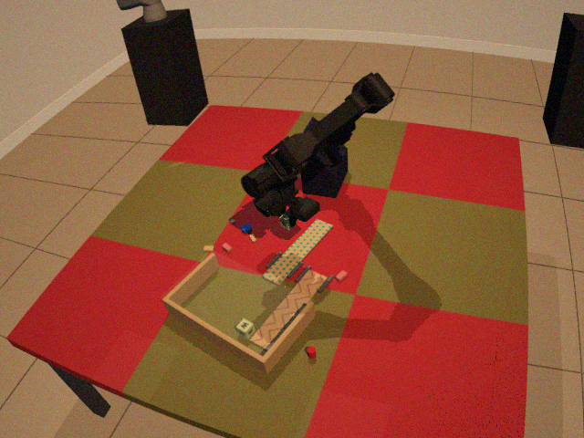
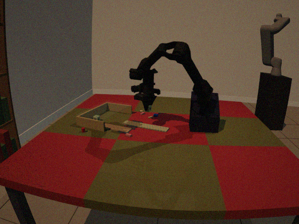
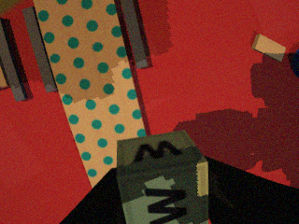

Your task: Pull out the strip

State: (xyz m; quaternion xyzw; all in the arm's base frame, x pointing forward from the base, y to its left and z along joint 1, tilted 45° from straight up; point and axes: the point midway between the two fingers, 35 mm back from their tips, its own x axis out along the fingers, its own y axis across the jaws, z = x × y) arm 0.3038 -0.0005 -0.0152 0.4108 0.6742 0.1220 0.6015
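Note:
My gripper (image 1: 285,219) (image 2: 147,108) (image 3: 156,171) points down and is shut on a greenish cube (image 3: 156,198) with dark letters on two faces. It holds the cube above the red table area, beside the dotted strip in the top view. The teal-dotted strip (image 1: 308,245) (image 2: 157,127) (image 3: 84,109) lies mostly outside the box, one end between two dark rails at the box's open side. A zigzag strip (image 1: 291,305) (image 2: 118,127) lies partly inside the box. A second pale cube (image 1: 245,328) (image 2: 96,117), lettered too, sits in the box near that strip's inner end.
The wooden box (image 1: 214,332) (image 2: 90,123) has low walls. Pink blocks (image 1: 226,247) (image 1: 341,276), a blue piece (image 1: 245,228) (image 2: 155,115) and a cream block (image 1: 208,248) (image 3: 268,45) lie around it. A red cylinder (image 1: 311,351) (image 2: 83,129) stands outside the box wall.

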